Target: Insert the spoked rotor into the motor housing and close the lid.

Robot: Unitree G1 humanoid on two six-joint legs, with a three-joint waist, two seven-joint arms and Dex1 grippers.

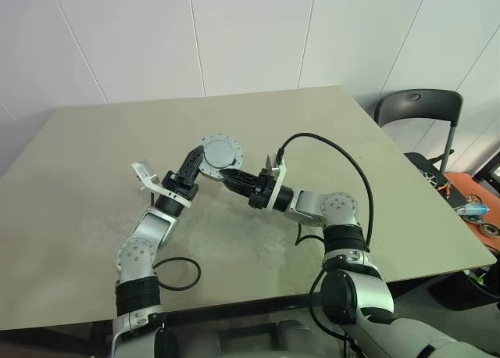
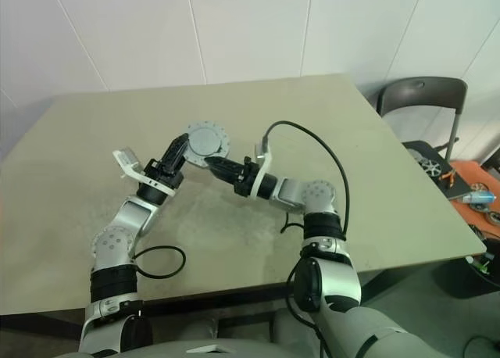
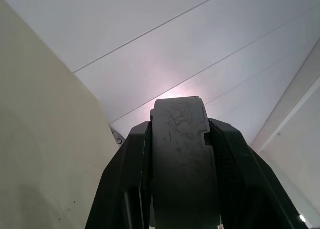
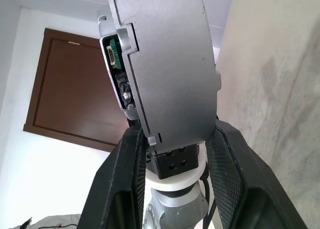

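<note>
The motor housing [image 1: 220,149], a round light-grey casing with small bolts round its face, hangs above the middle of the table [image 1: 367,170], tilted up on edge. My left gripper [image 1: 198,158] is shut on its left rim, which stands dark between the fingers [image 3: 125,179] in the left wrist view. From the lower right, my right gripper [image 1: 226,173] is shut on the rim too. In the right wrist view the casing [image 4: 170,64] stands edge-on between the fingers [image 4: 227,169], with a seam round the rim and a small green connector [image 4: 112,51]. The spoked rotor is hidden, and I cannot tell the lid apart from the casing.
A black chair [image 1: 418,108] stands beyond the table's right edge, with an orange surface [image 1: 469,194] holding small tools to the right of it. A black cable [image 1: 183,268] loops from my left arm near the front left. A white panelled wall runs behind the table.
</note>
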